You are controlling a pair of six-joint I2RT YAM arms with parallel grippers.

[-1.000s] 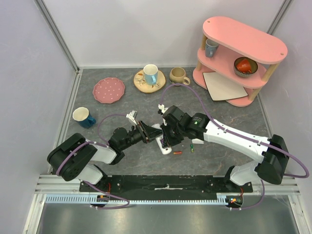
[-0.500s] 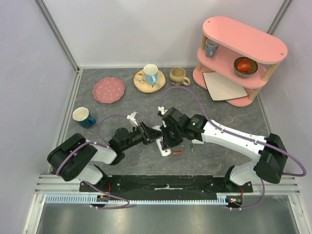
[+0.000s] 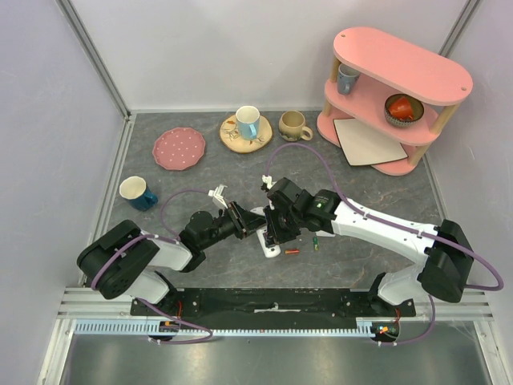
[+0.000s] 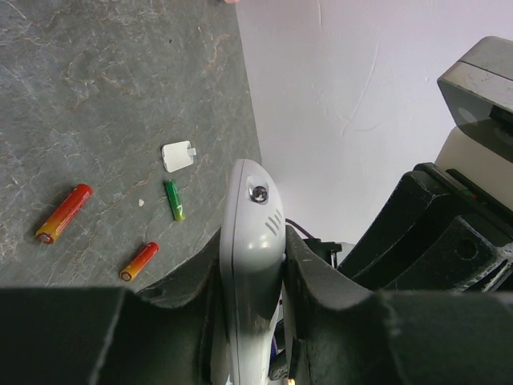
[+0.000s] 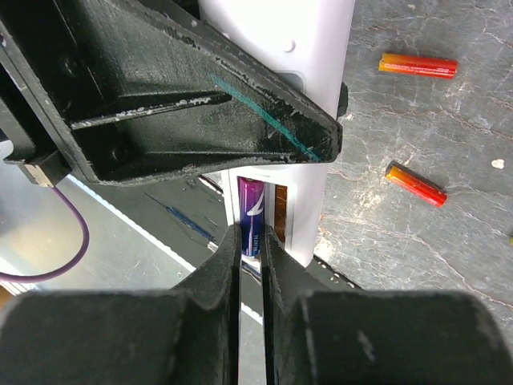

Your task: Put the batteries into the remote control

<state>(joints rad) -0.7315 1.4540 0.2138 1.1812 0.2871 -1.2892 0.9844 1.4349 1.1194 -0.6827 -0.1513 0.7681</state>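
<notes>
While left fingers [image 4: 188,293] clamp the remote control [image 4: 252,241], closed right fingers [image 5: 215,277] seemingly press on a purple battery [image 5: 252,210]; releasing early could tip it out.

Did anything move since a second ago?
Only a little. The right arm crept slightly to the left. Nothing was picked up or dropped. The left hand still holds the remote. The right hand stays at the remote, pressing on the purple battery. The loose batteries on the table haven't moved.
</notes>
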